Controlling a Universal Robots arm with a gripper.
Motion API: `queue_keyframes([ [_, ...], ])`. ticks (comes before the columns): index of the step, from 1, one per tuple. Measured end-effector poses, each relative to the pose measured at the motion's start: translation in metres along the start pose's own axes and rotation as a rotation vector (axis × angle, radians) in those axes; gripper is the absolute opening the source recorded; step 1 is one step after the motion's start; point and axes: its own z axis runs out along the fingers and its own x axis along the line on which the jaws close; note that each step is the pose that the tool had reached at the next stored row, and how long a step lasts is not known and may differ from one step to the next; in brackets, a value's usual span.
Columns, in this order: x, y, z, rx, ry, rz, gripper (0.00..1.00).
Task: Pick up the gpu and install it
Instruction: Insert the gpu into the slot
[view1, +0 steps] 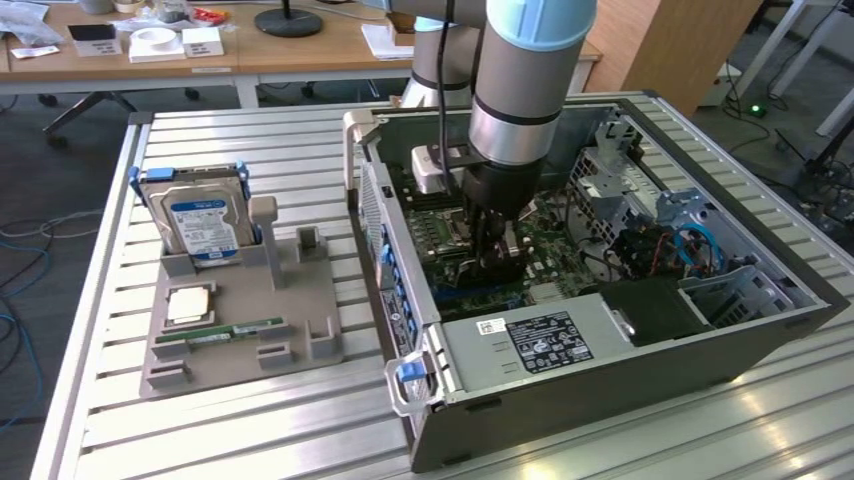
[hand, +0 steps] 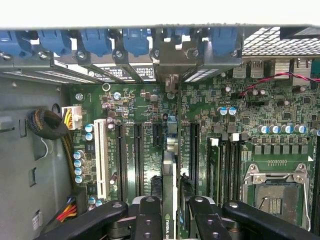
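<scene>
The gpu (hand: 169, 167) stands edge-on between my two black fingers (hand: 149, 216), a thin dark card with a label near the pads. It runs along a black expansion slot (hand: 176, 150) of the green motherboard (hand: 150, 107); I cannot tell whether it touches it. Its silvery bracket end (hand: 172, 82) reaches the rear slot openings under the blue clips (hand: 95, 40). My gripper (hand: 171, 207) is shut on the card. In the exterior view, the gripper (view1: 491, 255) hangs straight down inside the open computer case (view1: 747, 345), low over the board.
To the exterior view's left of the case, a grey holder (view1: 314, 340) carries a hard drive (view1: 200, 215), a green memory stick (view1: 220, 332) and a square chip (view1: 191, 303). Inside the case are a power supply (view1: 534, 340), cable bundles (view1: 687, 250), a white slot (hand: 100, 157) and the processor socket (hand: 277, 192).
</scene>
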Motion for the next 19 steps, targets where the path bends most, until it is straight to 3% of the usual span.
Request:
queue_keyframes([
  [19,-0.0022,0.0003,0.0006,0.0001,-0.0002,0.0,0.25],
])
